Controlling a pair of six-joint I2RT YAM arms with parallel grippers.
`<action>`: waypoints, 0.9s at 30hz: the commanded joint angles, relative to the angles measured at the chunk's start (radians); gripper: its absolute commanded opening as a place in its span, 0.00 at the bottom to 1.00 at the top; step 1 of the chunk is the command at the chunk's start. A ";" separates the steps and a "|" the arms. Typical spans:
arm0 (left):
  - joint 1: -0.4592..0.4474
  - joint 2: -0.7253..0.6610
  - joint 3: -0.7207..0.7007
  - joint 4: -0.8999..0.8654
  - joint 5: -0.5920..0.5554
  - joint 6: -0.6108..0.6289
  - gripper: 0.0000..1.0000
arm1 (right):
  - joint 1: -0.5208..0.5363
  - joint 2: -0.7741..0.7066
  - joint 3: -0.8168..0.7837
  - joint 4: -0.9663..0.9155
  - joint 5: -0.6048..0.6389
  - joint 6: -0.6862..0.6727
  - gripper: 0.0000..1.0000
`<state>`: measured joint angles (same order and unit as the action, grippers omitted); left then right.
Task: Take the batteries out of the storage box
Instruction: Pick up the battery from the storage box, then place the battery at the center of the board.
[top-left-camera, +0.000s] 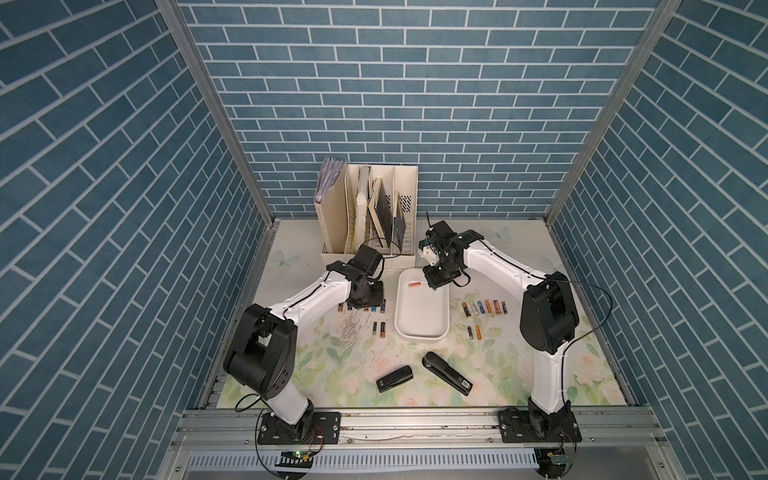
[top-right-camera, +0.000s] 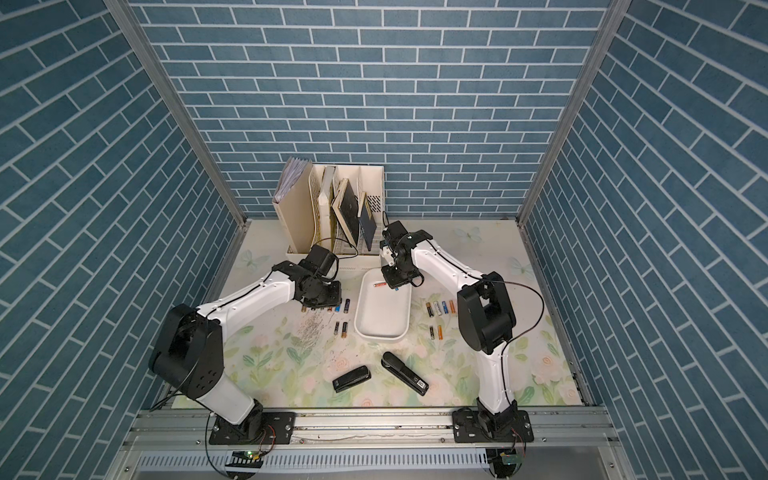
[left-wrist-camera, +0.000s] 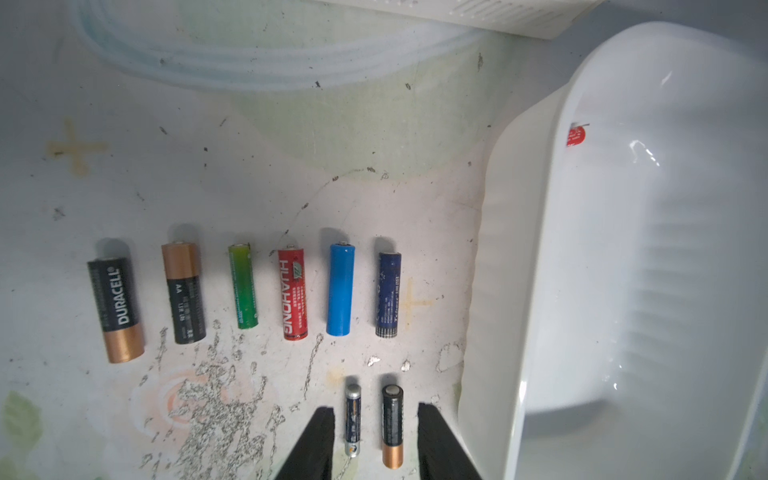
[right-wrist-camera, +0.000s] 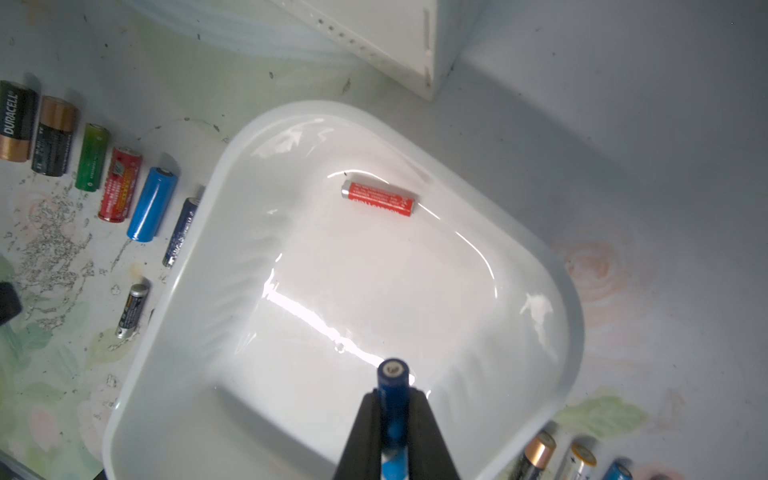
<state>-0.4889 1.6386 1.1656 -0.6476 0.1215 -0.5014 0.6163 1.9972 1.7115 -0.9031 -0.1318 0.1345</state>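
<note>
The white storage box lies mid-table with one red battery on its floor at the far end. My right gripper hangs over that far end, shut on a blue battery. Left of the box a row of batteries lies on the mat. My left gripper is open above them. In the left wrist view a slim black battery and a black-and-gold battery show between its fingers, untouched. More batteries lie right of the box.
A cream file holder with books stands behind the box, close to both wrists. Two black staplers lie near the front. A scuffed grey patch marks the mat left of the box. Blue brick walls close three sides.
</note>
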 joint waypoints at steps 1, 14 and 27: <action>0.005 0.020 0.029 0.005 0.011 0.025 0.39 | -0.024 -0.074 -0.044 -0.046 -0.004 0.037 0.13; 0.005 0.067 0.062 0.002 0.030 0.059 0.39 | -0.170 -0.361 -0.402 -0.007 0.035 0.092 0.13; 0.005 0.074 0.060 -0.014 0.031 0.067 0.39 | -0.245 -0.448 -0.679 0.099 0.039 0.119 0.13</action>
<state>-0.4889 1.7187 1.2190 -0.6380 0.1551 -0.4480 0.3836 1.5665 1.0519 -0.8402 -0.1043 0.2295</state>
